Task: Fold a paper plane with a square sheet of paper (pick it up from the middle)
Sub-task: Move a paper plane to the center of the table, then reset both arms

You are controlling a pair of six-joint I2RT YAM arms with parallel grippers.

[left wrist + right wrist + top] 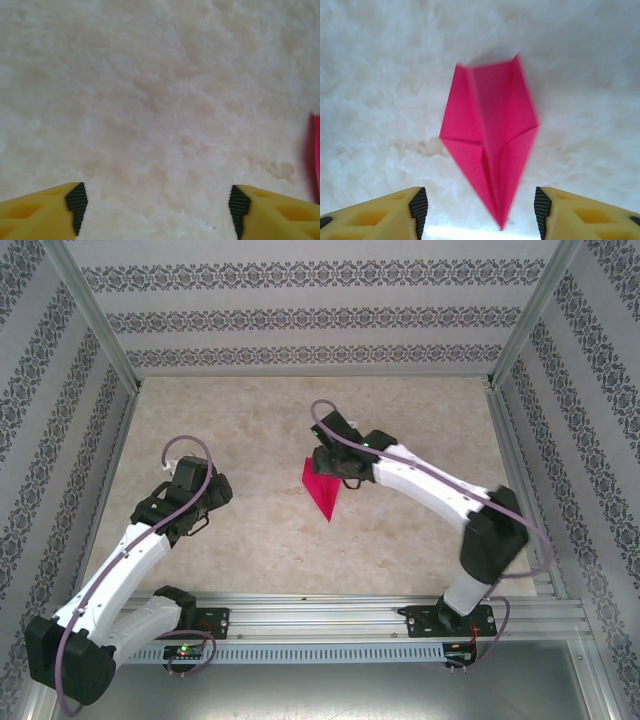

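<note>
The paper plane (322,490) is magenta-pink paper folded into a pointed dart with a centre crease, near the middle of the table. In the right wrist view the paper plane (490,145) looks slightly blurred, its tip pointing down between my yellow fingers (385,212) without touching them. My right gripper (480,210) is open, and from above the right gripper (327,468) hangs over the back right part of the plane. My left gripper (158,205) is open over bare table, and from above the left gripper (213,502) is well left of the plane. A pink paper edge (316,155) shows at the far right of the left wrist view.
The table (250,430) is pale marbled beige, walled by patterned panels (310,310) at the back and sides. An aluminium rail (330,610) with both arm bases runs along the near edge.
</note>
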